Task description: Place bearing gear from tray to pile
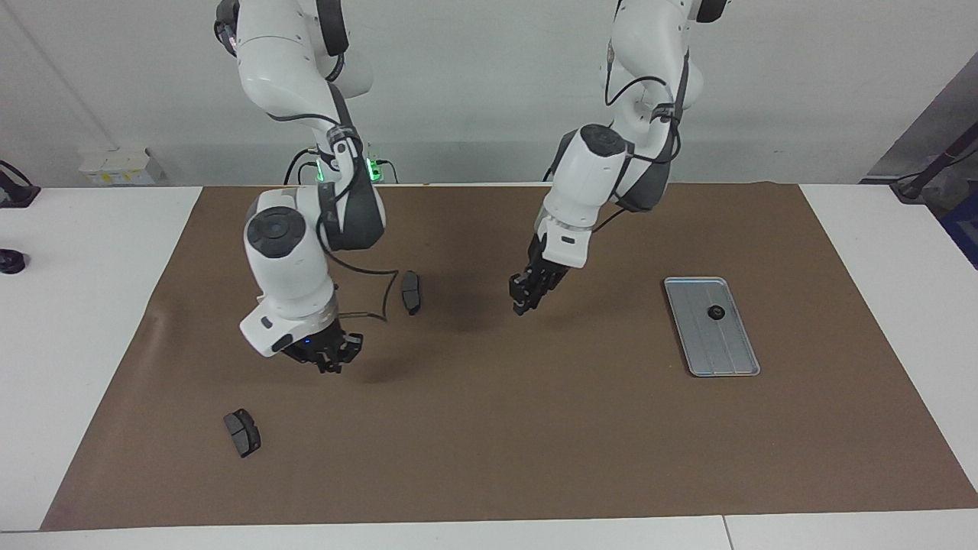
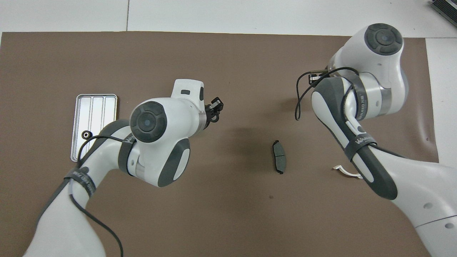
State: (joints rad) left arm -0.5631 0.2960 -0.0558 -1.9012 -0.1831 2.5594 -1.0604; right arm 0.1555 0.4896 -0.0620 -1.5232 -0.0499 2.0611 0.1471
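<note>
You're carrying a gear in the nearly shut left gripper (image 1: 527, 299) over the mat's middle, away from the tray (image 1: 730, 356), where one gear (image 1: 716, 312) remains. Right gripper (image 1: 329, 359) is hanging nearly shut, most likely holding something. Next: releasing at the pile spot, none visible.

Two white arms, dark grey joint caps, black cables and wrist straps.

one tray (image 1: 722, 347), one black gear (image 1: 716, 312) in it, two dark pads (image 1: 411, 292) and one white bracket (image 2: 345, 171) are counted.
</note>
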